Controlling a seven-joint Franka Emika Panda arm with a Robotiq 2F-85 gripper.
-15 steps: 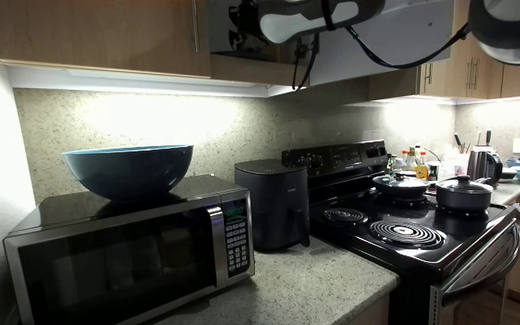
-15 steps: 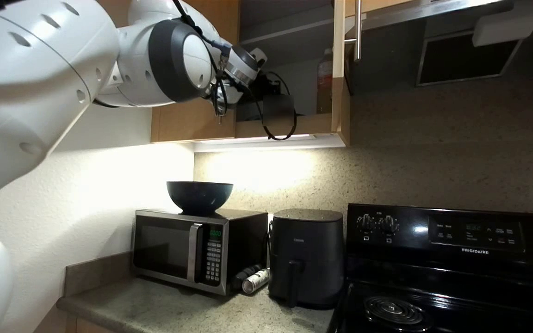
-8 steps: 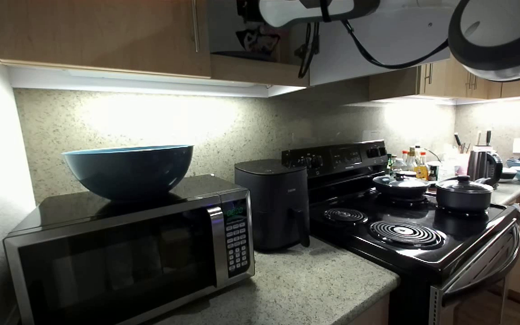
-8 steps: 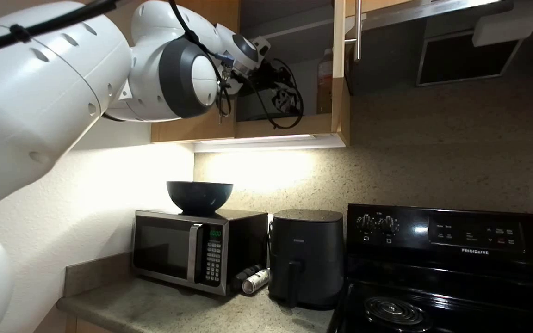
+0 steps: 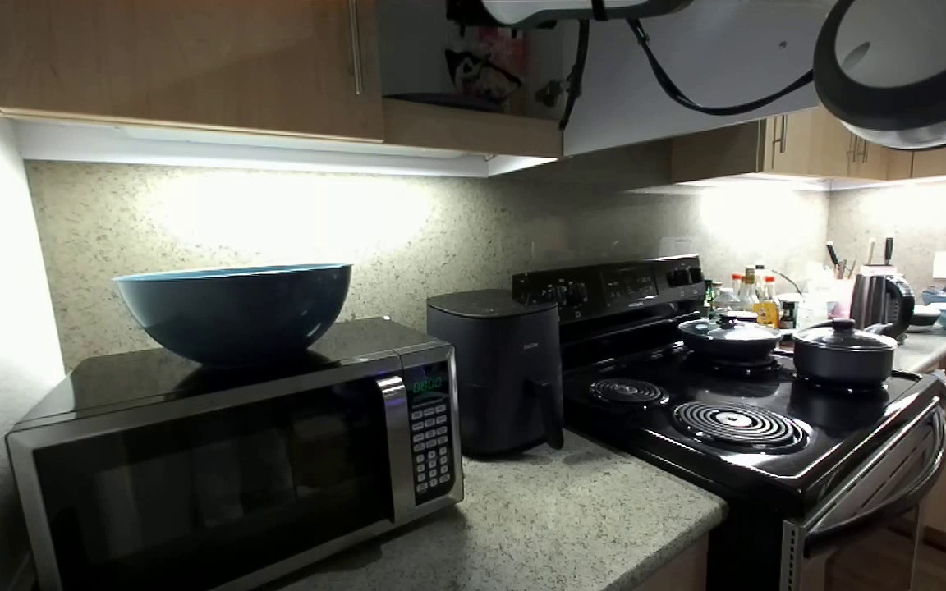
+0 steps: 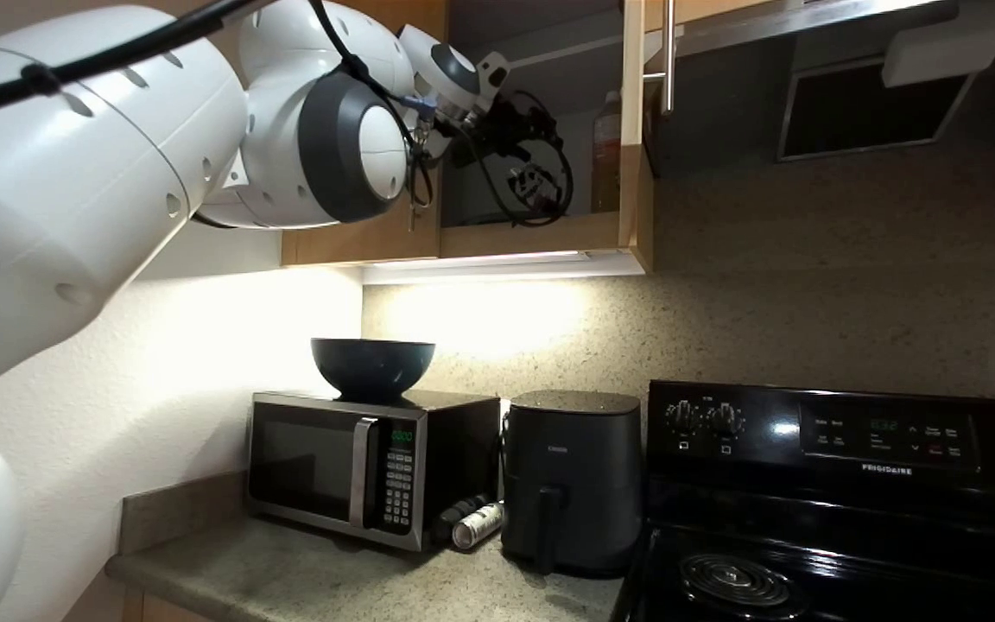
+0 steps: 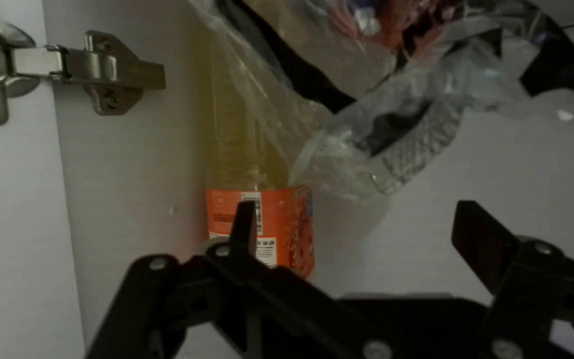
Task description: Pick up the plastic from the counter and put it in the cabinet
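Note:
The plastic [image 5: 481, 78], a crumpled shiny wrapper with red and black patches, lies inside the open cabinet [image 5: 473, 127], low behind its front sill. In the wrist view the plastic [image 7: 337, 154] shows as clear film beyond the fingertips, apart from them. My gripper [image 7: 356, 209] stands wide open there with nothing between its fingers. In an exterior view the dark gripper [image 6: 506, 134] is inside the cabinet [image 6: 480, 240] just above the plastic [image 6: 536, 186], partly hidden by a cable loop. Below is the speckled counter [image 5: 580, 501].
A bottle with an orange label [image 7: 259, 214] stands inside the cabinet, close to the gripper. A metal hinge [image 7: 112, 72] and the open door [image 6: 637, 173] bound that side. Below are the microwave [image 6: 333, 466], a large bowl [image 6: 372, 367], an air fryer [image 6: 571, 484] and the stove [image 5: 736, 427].
My gripper has opened and let go of the plastic. It has risen a little and drawn back slightly, leaving the plastic lying in the cabinet below it.

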